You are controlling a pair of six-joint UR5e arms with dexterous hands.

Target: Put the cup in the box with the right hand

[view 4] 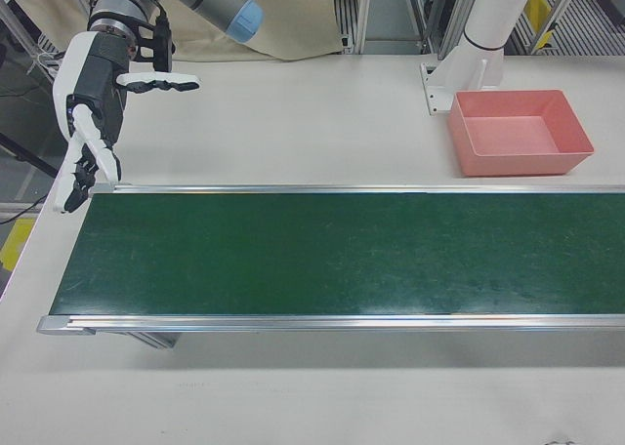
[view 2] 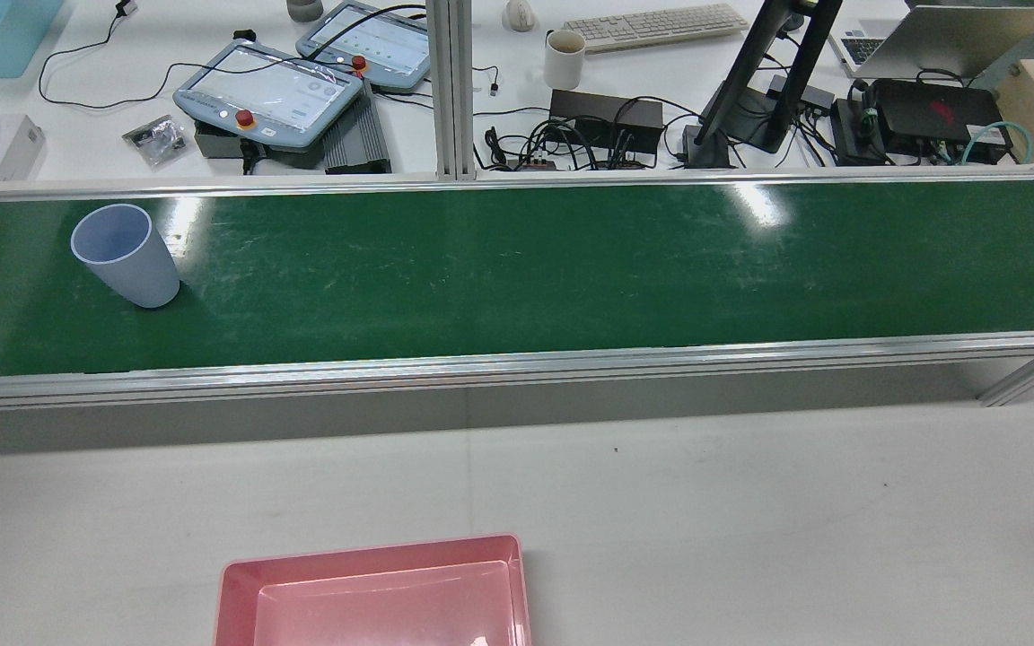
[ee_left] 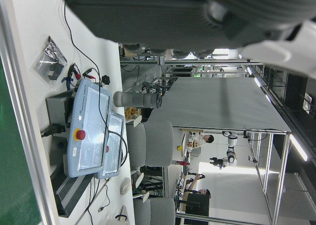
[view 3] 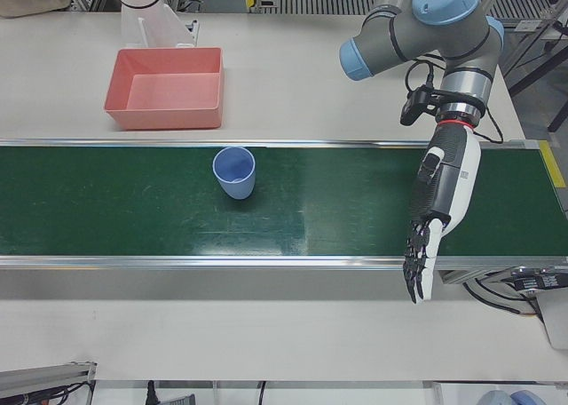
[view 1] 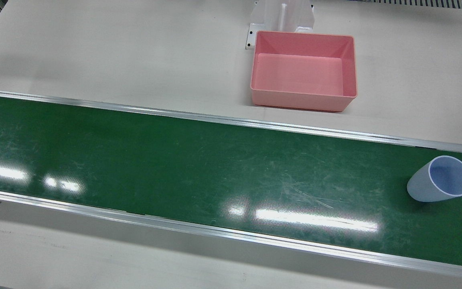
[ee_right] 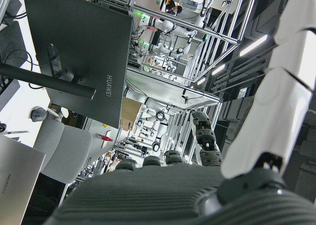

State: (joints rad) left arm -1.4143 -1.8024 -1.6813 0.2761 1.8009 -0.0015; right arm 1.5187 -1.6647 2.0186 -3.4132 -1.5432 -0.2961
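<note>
A pale blue cup (view 1: 441, 179) stands upright on the green conveyor belt (view 1: 199, 168), a little to the robot's left of its middle; it also shows in the rear view (view 2: 125, 254) and the left-front view (view 3: 235, 171). The pink box (view 1: 304, 70) sits empty on the white table beside the belt, also in the rear view (view 2: 373, 597), left-front view (view 3: 166, 88) and right-front view (view 4: 518, 130). My right hand (view 4: 93, 113) is open and empty above the far end of the belt, far from the cup. My left hand (view 3: 441, 210) is open and empty, hanging over the belt's other end.
A white arm pedestal (view 1: 282, 16) stands just behind the box. Beyond the belt in the rear view are teach pendants (view 2: 270, 90), a mug (view 2: 564, 58), cables and a monitor stand (view 2: 764, 81). Aluminium rails (view 1: 231, 120) edge the belt.
</note>
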